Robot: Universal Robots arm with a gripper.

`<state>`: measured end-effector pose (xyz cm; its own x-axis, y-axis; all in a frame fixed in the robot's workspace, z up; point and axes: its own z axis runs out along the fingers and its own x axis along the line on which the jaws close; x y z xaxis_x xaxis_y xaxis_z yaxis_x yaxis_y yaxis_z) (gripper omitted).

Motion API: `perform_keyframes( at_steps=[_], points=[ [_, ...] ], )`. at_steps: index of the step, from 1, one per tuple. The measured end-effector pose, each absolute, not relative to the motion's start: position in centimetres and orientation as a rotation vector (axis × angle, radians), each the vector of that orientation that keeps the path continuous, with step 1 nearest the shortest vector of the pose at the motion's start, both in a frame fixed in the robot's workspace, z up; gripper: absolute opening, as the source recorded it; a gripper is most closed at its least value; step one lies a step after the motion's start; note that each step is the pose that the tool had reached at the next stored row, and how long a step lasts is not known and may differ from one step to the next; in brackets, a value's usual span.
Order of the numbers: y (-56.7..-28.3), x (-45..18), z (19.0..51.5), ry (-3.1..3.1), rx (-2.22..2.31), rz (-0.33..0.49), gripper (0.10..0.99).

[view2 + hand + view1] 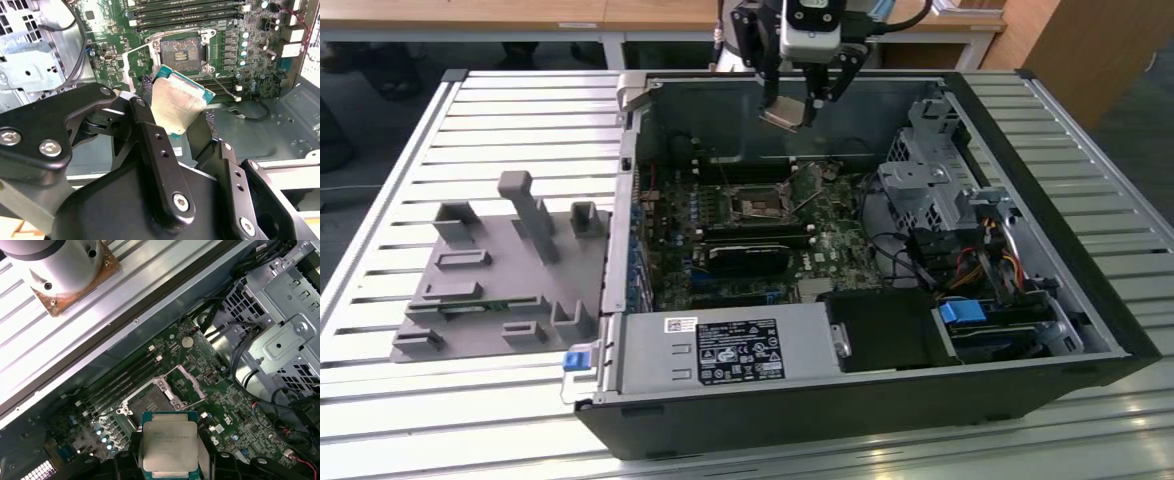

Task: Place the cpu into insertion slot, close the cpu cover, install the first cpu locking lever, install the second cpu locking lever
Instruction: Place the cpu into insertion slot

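Counter: a silver slatted aluminium counter (507, 115) spans the exterior view from the left edge to the right edge, with its long ribs running across the frame.
Desk: a light wooden desk with white metal legs (520, 12) runs along the top edge of the frame, behind the counter.
Panel: an upright tan wooden board panel (1087, 50) stands in the upper right corner.
Floor: dark grey floor (360, 130) shows at the upper left beside the counter, and again along the right edge.
Light: it is bright and even, with pale glare on the slats in the lower left and lower right corners.
Shade: the space under the desk is dim, and the dark shapes there cannot be made out.
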<state>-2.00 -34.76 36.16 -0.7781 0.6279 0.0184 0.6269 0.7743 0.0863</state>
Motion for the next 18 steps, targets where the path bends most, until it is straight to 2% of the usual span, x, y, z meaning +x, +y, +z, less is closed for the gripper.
perform_keyframes(
  at_steps=[18],
  points=[
    [-34.74, -2.00, 36.04, 2.835, 1.300, 0.134, 0.529]
  ],
)
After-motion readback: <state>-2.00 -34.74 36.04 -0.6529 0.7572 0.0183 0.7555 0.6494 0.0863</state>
